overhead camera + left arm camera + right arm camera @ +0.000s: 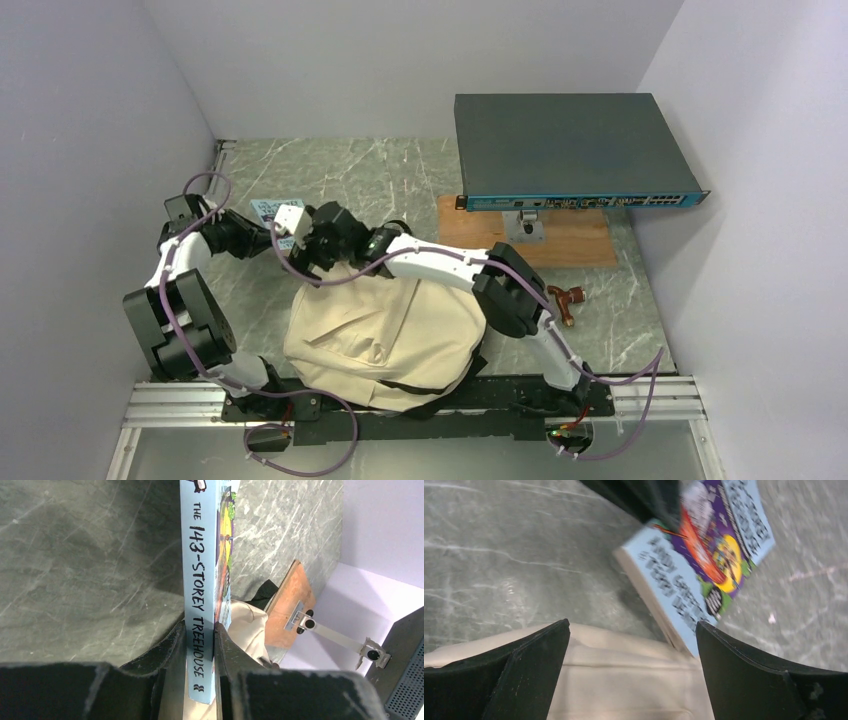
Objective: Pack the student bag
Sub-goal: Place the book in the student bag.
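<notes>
The cream-beige student bag (385,335) lies on the marble table near the arm bases. My left gripper (200,647) is shut on a light-blue paperback (200,580), jaws clamped on its spine, which reads "The 143-Storey Treehouse". It holds the book (275,213) above the table just beyond the bag's far left edge. My right gripper (631,645) is open and empty, jaws wide apart over the bag's cream fabric (624,680) at its far edge. The held book's colourful cover (704,560) shows just beyond it. In the top view the right gripper (318,245) is close beside the book.
A dark network switch (570,150) sits at the back right over a wooden board (530,240) with a metal bracket (528,226). A small brown object (566,300) lies on the table right of the right arm. White walls enclose the table.
</notes>
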